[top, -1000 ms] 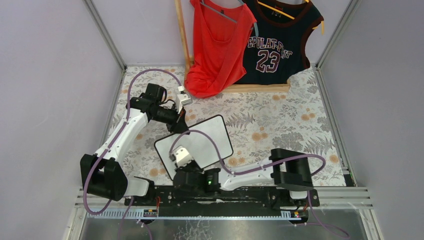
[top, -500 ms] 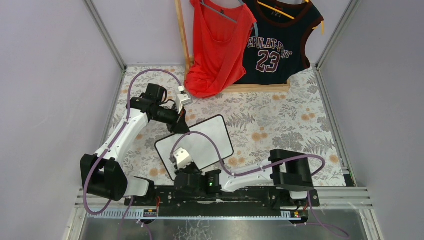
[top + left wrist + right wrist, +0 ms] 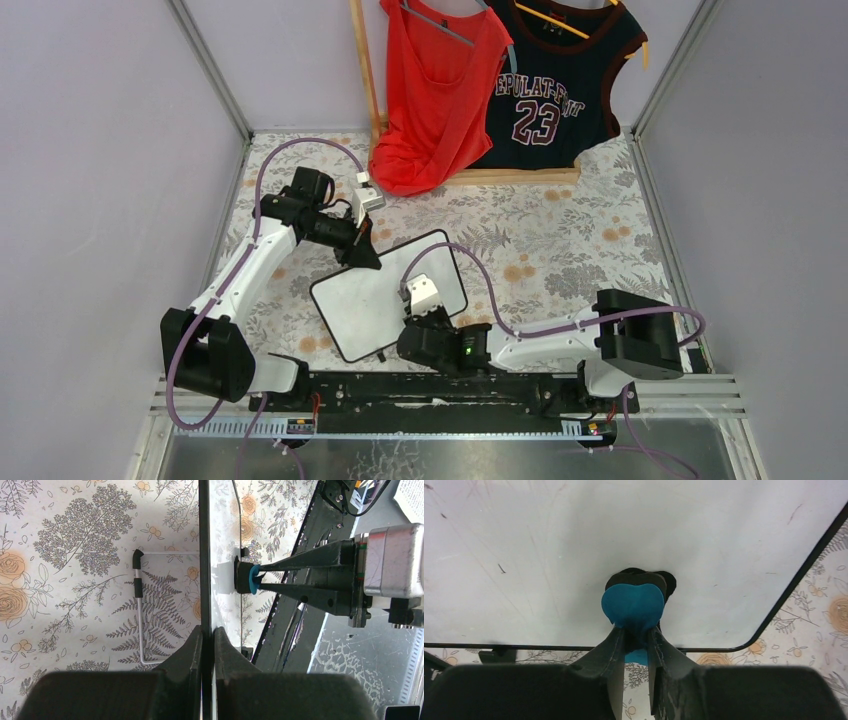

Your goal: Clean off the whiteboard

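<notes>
The whiteboard (image 3: 375, 290) stands tilted on the floral cloth, its face blank apart from faint scuffs (image 3: 574, 540). My left gripper (image 3: 364, 258) is shut on the board's far top edge; the left wrist view shows the board edge-on (image 3: 204, 555) between the fingers (image 3: 207, 632). My right gripper (image 3: 412, 338) is shut on a blue-backed black eraser (image 3: 634, 602). It presses the eraser on the board's face near the lower right corner. The eraser also shows in the left wrist view (image 3: 246, 577).
A wooden rack at the back holds a red top (image 3: 440, 90) and a dark number 23 jersey (image 3: 560, 90). A white wire bracket with a black sleeve (image 3: 139, 610) lies behind the board. The black base rail (image 3: 450, 385) runs along the near edge.
My right arm has slid the eraser to the right along the board's lower part, from near the left corner to near the right corner. The left arm and the board have not moved.
</notes>
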`<state>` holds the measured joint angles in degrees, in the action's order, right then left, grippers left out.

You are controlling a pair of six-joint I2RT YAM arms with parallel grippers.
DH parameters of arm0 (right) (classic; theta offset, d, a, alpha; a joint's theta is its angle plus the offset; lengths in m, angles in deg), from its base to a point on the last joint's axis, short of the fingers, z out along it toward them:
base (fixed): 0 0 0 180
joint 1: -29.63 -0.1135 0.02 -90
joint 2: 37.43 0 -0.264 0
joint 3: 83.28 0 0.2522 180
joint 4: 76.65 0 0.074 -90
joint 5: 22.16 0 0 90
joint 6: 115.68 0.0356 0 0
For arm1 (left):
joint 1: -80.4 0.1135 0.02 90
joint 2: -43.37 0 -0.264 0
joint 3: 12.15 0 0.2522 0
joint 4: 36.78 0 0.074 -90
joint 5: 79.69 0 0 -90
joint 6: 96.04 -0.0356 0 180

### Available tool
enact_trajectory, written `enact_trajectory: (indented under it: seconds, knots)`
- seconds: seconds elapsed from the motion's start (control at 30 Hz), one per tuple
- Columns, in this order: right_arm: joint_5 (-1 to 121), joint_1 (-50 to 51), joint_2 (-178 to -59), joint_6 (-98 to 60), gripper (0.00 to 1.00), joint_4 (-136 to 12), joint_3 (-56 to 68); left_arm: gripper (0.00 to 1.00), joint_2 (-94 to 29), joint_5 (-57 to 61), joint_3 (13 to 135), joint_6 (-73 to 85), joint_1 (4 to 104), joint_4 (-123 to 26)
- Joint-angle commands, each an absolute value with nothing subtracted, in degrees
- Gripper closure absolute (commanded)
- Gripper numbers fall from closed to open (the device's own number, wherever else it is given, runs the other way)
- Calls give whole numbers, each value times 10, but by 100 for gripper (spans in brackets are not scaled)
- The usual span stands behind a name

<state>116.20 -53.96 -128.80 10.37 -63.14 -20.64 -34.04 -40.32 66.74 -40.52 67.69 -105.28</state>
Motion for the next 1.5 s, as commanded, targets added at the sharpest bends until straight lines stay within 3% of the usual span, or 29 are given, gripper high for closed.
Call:
enact_trajectory:
  seconds: [0.0, 0.2, 0.33, 0.6, 0.93, 1.47]
  knots:
    - [1221, -535, -1257, 92, 100, -613, -179, 100, -362, -328, 626, -443, 654, -1138]
    - [1195, -516, -1148, 37, 100, -611, -176, 100, -364, -327, 624, -444, 654, -1138]
    - [1157, -458, -1053, 38, 100, -511, -166, 100, -364, -329, 621, -441, 654, -1134]
    - [1004, -163, -932, 11, 98, -273, -128, 100, -362, -334, 616, -431, 653, -1115]
    - [781, 82, -1042, -69, 98, -299, -155, 100, -355, -325, 609, -420, 653, -1097]
    - [681, 138, -1225, -87, 93, -383, -140, 100, -350, -334, 618, -400, 653, -1078]
